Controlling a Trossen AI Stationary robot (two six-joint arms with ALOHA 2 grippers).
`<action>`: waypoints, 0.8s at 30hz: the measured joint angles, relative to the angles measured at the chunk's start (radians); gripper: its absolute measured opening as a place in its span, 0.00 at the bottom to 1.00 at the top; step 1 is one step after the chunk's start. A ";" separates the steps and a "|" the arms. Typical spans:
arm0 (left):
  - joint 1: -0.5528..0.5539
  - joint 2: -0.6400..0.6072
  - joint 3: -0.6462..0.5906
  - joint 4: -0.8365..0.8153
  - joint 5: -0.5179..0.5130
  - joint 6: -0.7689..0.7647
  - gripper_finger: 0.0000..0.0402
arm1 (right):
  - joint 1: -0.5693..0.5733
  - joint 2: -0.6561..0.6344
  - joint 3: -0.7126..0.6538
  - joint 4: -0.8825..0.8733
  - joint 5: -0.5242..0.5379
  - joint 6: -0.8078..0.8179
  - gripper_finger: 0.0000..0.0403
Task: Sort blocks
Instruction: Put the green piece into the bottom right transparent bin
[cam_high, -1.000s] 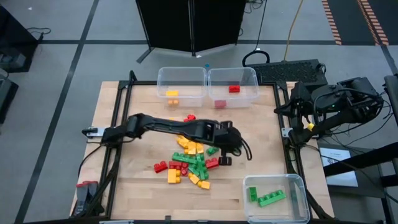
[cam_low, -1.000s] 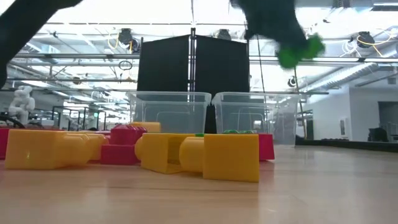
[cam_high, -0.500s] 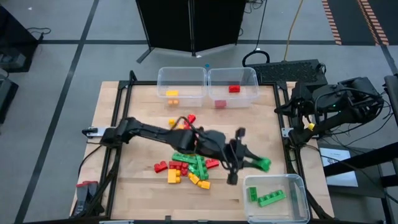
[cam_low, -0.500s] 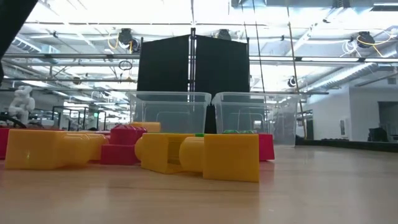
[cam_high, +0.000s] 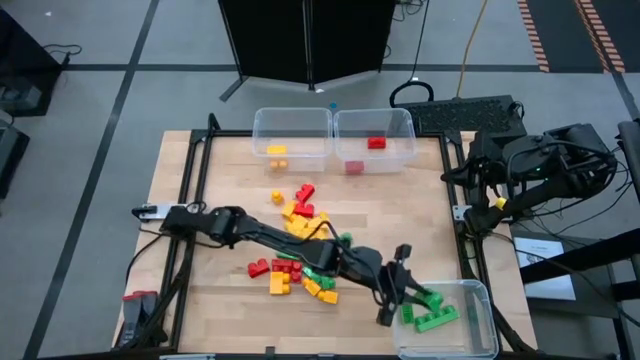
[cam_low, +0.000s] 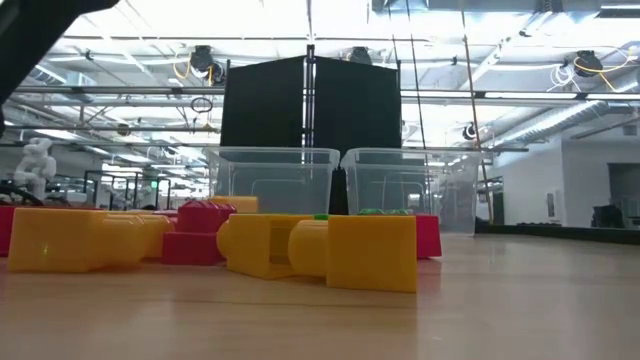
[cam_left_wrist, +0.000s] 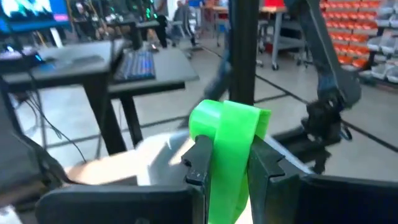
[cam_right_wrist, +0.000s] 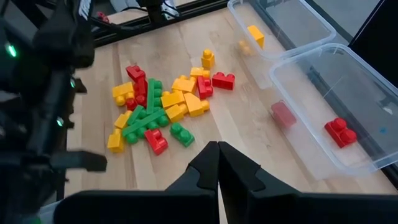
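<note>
High view: the left gripper (cam_high: 408, 292) reaches over the rim of the clear rectangular plastic bin (cam_high: 484, 338) at the table's near right corner, where two green bricks already lie, evidently to add another. The loose pile of red, yellow and green studded blocks (cam_high: 300, 262) waits mid-table.

Left wrist view: its fingers clamp narrowly on a green studded plastic block (cam_left_wrist: 227, 149).

Right wrist view: the right gripper (cam_right_wrist: 218, 163), parked off the table's right side, is closed and empty.

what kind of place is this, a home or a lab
Most likely a robotics lab or workshop: open ceiling with exposed pipes, a desk with a keyboard, and shelves of orange parts bins beyond the table.
</note>
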 joint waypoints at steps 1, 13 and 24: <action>-0.002 0.014 0.000 0.000 0.001 0.000 0.11 | 0.000 0.000 0.000 0.001 0.000 0.000 0.00; -0.006 0.054 0.000 -0.048 0.001 -0.001 0.17 | 0.000 0.002 0.000 0.005 0.000 0.000 0.00; -0.008 0.017 0.000 -0.053 -0.012 -0.002 0.49 | 0.000 0.002 0.000 0.005 0.000 -0.003 0.00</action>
